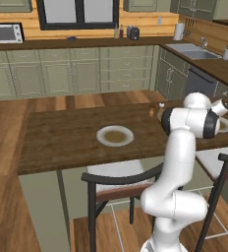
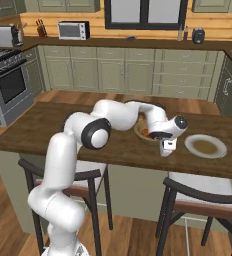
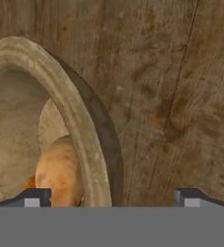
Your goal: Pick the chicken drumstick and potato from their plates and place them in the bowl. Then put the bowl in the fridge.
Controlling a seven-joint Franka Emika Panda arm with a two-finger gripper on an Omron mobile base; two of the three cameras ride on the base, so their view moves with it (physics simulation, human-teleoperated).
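Note:
The wooden bowl [image 2: 141,135] stands on the dark table between two plates. Inside it lie the pale potato [image 3: 58,173] and, beside it, an orange sliver of the chicken drumstick [image 3: 29,182], also seen as an orange spot [image 2: 145,132]. My gripper [image 2: 166,146] hangs low at the bowl's right rim [image 3: 80,125]. It is open and holds nothing. One fingertip [image 3: 36,197] is over the bowl's inside, the other over bare table. One plate [image 1: 115,136] lies bare, and so does the other plate [image 2: 205,145]. The fridge is out of view.
Two small shakers [image 1: 152,110] stand on the table behind the arm. Dark chairs [image 1: 121,182] [image 2: 203,200] are tucked along the table's near edge. Cabinets and a counter with a sink [image 1: 192,51] line the back wall.

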